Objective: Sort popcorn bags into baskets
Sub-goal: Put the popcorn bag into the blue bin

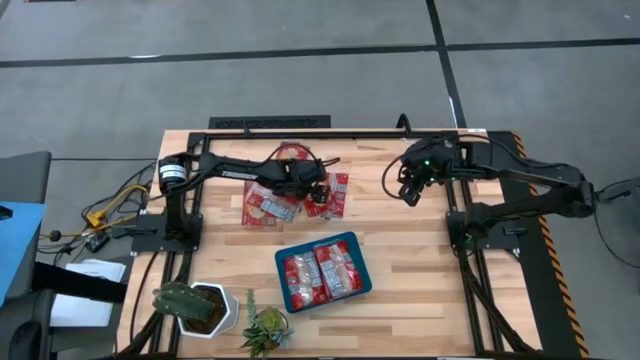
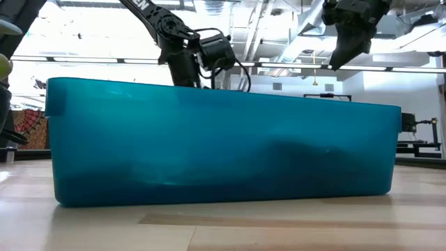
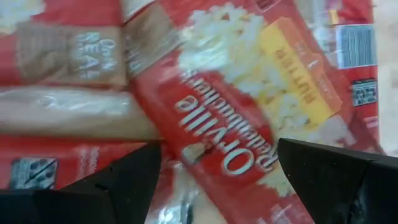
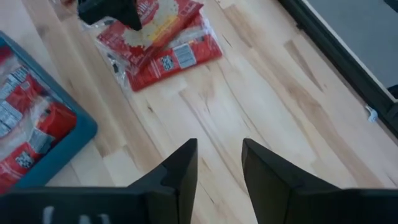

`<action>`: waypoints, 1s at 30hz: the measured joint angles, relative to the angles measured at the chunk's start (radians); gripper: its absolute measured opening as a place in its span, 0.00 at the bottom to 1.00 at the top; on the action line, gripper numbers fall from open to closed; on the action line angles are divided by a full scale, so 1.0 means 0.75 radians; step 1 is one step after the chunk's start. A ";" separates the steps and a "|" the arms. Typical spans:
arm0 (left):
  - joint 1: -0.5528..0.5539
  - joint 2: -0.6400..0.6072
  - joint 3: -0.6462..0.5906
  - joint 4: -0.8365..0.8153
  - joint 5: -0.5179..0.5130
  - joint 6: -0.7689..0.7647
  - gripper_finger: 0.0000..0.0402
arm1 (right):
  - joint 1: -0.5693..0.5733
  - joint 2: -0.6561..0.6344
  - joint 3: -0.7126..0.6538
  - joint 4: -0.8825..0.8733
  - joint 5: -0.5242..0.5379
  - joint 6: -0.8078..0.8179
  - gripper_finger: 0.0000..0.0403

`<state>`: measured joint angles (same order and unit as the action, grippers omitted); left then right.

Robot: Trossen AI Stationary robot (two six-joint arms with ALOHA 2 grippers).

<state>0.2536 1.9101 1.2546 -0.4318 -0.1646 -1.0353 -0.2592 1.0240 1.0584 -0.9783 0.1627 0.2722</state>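
Observation:
Several red popcorn bags (image 1: 266, 206) lie in a loose heap on the wooden table's far-middle part. My left gripper (image 1: 317, 190) hangs just over the heap, open; in the left wrist view its fingers (image 3: 124, 180) stand on either side of one red-and-yellow bag (image 3: 236, 118) that lies slantwise on the others. The teal basket (image 1: 282, 278) sits nearer the table's front and holds a few bags (image 1: 322, 272) lying flat. My right gripper (image 1: 410, 192) hovers open to the right of the heap, above bare wood (image 4: 219, 163).
A white pot with a cactus (image 1: 195, 305) and a small succulent (image 1: 265, 330) stand at the near left corner. The basket's wall (image 2: 223, 139) fills the low view. Bare wood (image 1: 420, 260) lies to the right of the basket. Cables (image 1: 110, 205) trail off the table's left side.

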 joint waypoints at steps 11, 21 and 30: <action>-0.006 0.002 -0.158 0.181 0.042 -0.211 0.77 | 0.006 -0.030 0.000 -0.012 0.002 -0.015 0.38; 0.001 0.003 -0.297 0.483 0.096 -0.324 0.66 | 0.006 -0.029 0.000 0.029 0.005 -0.024 0.34; 0.030 0.007 -0.369 0.611 0.049 -0.375 0.21 | 0.006 -0.029 0.000 0.039 0.005 0.006 0.33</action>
<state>0.2762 1.9151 0.9781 0.0262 -0.1278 -1.3164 -0.2550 1.0019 1.0584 -0.9493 0.1665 0.2769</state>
